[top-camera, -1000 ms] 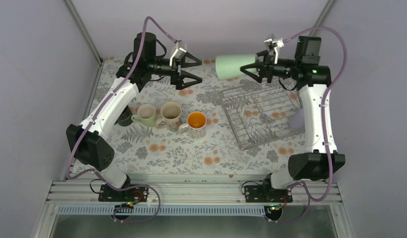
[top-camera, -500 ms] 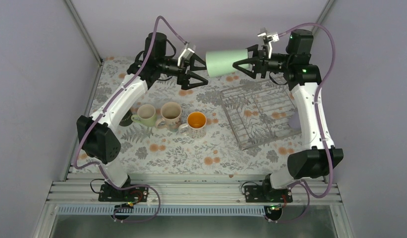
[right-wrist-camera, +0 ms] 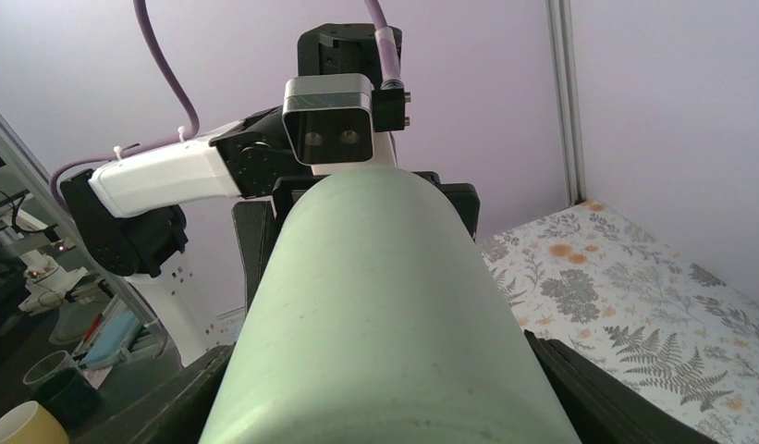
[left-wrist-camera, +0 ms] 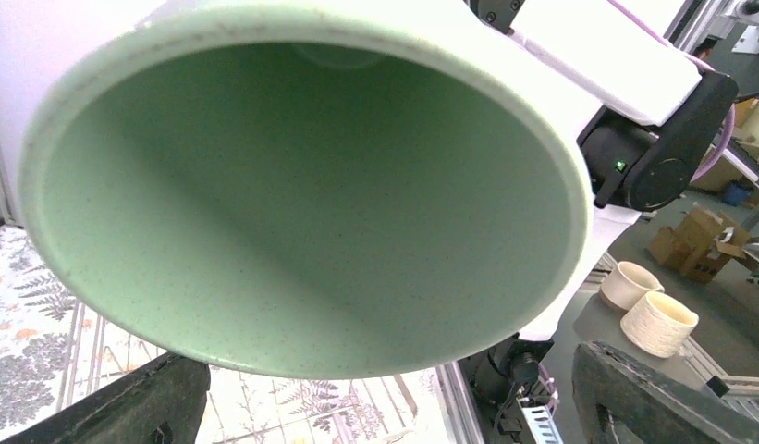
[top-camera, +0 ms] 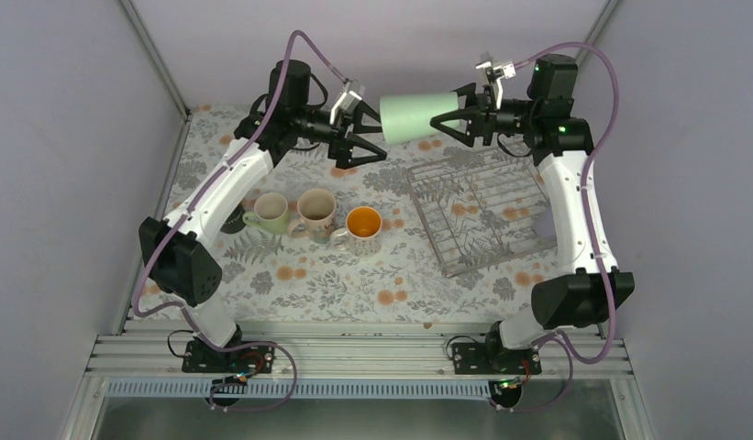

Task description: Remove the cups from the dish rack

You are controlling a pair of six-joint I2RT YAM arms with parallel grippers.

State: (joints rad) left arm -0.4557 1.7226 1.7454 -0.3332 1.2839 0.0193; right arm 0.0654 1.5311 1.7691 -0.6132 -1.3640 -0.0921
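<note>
Overhead view, for you: right gripper (top-camera: pixel 450 117) clamps pale green speckled tapered tumbler (top-camera: pixel 414 116), held sideways in air beyond silver metal wire dish rack (top-camera: pixel 473 215). Left gripper (top-camera: pixel 377 139) spread wide at tumbler's mouth. Lavender tumbler (top-camera: pixel 548 220) sits at rack's right edge.

Left wrist view: you see green tumbler's mouth (left-wrist-camera: pixel 301 185) filling frame, dark fingers (left-wrist-camera: pixel 153 407) apart below rim.

Right wrist view: green tumbler's wall (right-wrist-camera: pixel 385 305) between right fingers (right-wrist-camera: pixel 588 388).

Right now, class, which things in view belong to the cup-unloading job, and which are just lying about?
Job: green tumbler, lavender tumbler, mugs, rack, left end effector, right end effector.
Lying about: tablecloth, two cream cups and boxes beyond the table.
</note>
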